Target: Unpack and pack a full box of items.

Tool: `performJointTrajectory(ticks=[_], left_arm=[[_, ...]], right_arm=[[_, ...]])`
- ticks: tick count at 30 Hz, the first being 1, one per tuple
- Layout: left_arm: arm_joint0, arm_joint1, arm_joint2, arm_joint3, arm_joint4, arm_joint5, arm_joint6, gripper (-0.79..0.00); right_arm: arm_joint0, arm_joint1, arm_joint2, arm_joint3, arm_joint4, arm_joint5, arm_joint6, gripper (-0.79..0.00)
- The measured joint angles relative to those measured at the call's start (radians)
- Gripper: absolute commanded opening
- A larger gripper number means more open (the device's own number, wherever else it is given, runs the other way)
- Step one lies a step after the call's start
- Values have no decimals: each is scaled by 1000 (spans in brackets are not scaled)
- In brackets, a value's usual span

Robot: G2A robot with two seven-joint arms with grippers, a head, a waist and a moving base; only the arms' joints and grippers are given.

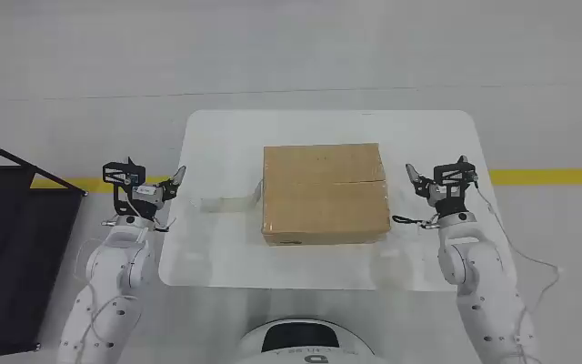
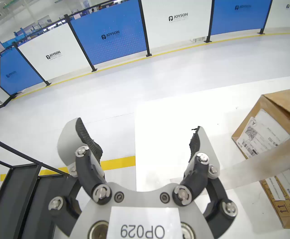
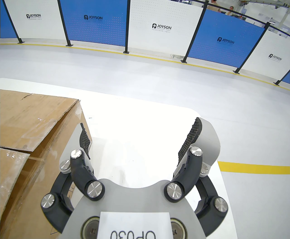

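left end effector (image 2: 138, 126) hangs open and empty over the worktop's (image 1: 227, 136) left edge. right end effector (image 3: 140, 123) is spread wide too, one finger just beside the cardboard box (image 1: 323, 193). the box sits mid-worktop with its flaps shut, so its contents are hidden. from above its top seam is plain; the left wrist view gives its labelled side wall and a pale strip (image 2: 249, 169) trailing from it, cut off at the edge. beyond lie a yellow floor line (image 3: 253, 168) and fence panels (image 3: 95, 20).

You get bright, even light that nearly blows out the white rounded tabletop (image 1: 227, 136), only faint shadow beside the brown cardboard box (image 1: 323, 187), and wrist views bowing the blue-and-white panel fence (image 2: 113, 38).
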Motion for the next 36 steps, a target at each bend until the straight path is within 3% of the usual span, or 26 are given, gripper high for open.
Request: performJointTrajectory(ticks=[23, 31, 36], left_arm=[[0, 0, 0, 0, 0, 0, 0, 0], [0, 0, 0, 0, 0, 0, 0, 0], [0, 0, 0, 0, 0, 0, 0, 0]], right_arm=[[0, 0, -2, 0, -2, -6, 0, 0], [-15, 13, 43, 15, 20, -220, 33, 0], [-23, 16, 60, 24, -6, -233, 47, 0]])
